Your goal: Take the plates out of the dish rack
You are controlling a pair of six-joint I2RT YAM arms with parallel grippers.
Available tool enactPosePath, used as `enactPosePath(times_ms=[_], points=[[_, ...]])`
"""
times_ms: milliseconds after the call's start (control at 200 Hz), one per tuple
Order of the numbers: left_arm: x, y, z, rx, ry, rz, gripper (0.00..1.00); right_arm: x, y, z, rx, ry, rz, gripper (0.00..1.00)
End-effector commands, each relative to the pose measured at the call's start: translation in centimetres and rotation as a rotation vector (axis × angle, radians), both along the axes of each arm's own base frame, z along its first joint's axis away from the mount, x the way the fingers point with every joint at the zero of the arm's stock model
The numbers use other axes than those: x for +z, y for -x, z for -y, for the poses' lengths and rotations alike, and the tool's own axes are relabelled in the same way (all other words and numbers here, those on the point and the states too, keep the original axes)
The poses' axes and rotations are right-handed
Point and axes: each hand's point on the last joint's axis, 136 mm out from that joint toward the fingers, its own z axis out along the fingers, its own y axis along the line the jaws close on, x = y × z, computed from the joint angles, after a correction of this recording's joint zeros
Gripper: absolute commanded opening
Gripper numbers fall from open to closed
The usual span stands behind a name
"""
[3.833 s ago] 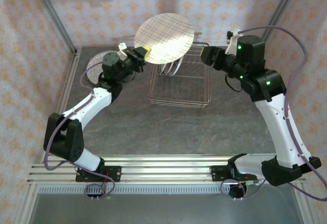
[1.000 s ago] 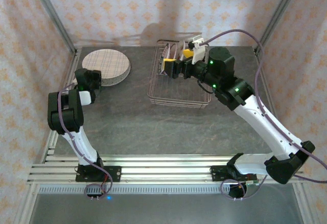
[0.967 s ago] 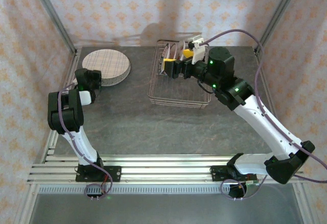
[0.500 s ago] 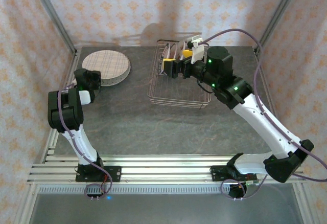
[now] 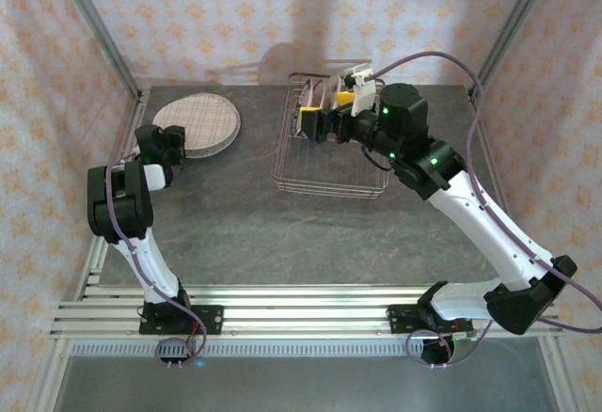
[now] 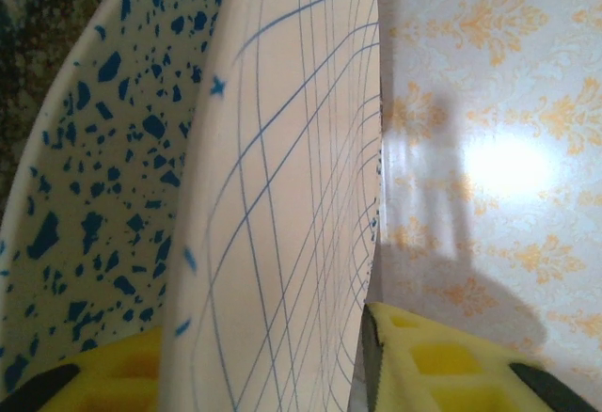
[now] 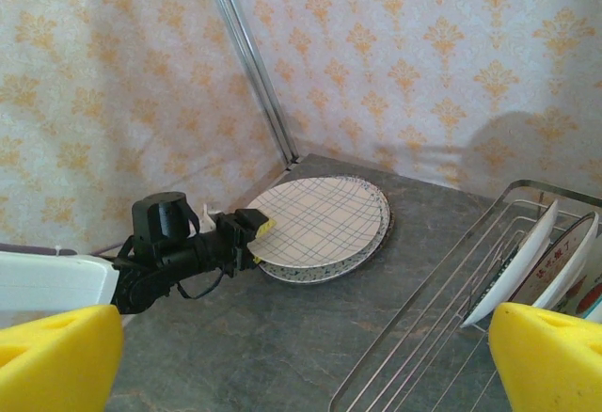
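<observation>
A plaid-lined plate (image 5: 199,120) lies on a blue-speckled plate (image 7: 372,240) at the table's far left. My left gripper (image 5: 175,139) stands open at the stack's near rim. The plaid plate (image 6: 282,196) still sits loosely between its yellow pads (image 6: 442,365), with the speckled plate (image 6: 85,196) beside it. The silver dish rack (image 5: 329,163) stands at the back centre. A few white plates (image 7: 527,261) stand upright in it at its far end (image 5: 317,92). My right gripper (image 5: 308,122) hovers open over the rack's far left part, empty, with its yellow fingertips (image 7: 56,356) wide apart.
Patterned walls close in the left, back and right sides, with a metal post (image 7: 249,55) at the back left corner. Dark bare tabletop (image 5: 282,233) stretches between the rack and the aluminium rail (image 5: 301,304) at the near edge.
The plaid plate, held high over the rack a few seconds ago, now rests on the speckled plate. In the last second the left jaws have loosened. The right arm moved left over the rack before that.
</observation>
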Motion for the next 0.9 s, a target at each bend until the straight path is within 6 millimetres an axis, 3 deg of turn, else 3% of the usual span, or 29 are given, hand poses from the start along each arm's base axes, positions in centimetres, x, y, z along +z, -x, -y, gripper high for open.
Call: enactPosePath(times_ms=[0, 170, 686, 706, 891], points=[[2.6, -0.4, 0.0, -0.037, -0.022, 0.009, 0.45, 2.1, 0.3, 0.4, -0.015, -0.034, 0.027, 0.99], [2.6, 0.2, 0.2, -0.063, -0.027, -0.074, 0.62, 1.9, 0.4, 0.5, -0.021, -0.033, 0.019, 0.99], [1.9, 0.3, 1.0, -0.147, -0.016, -0.237, 0.65, 2.1, 0.8, 0.9, -0.026, -0.047, 0.014, 0.99], [0.6, 0.3, 1.0, -0.149, -0.004, -0.268, 0.65, 2.0, 0.8, 0.9, -0.027, -0.047, 0.013, 0.99], [-0.2, 0.5, 1.3, -0.155, 0.02, -0.308, 0.67, 2.1, 1.0, 1.1, -0.032, -0.048, 0.012, 0.99]])
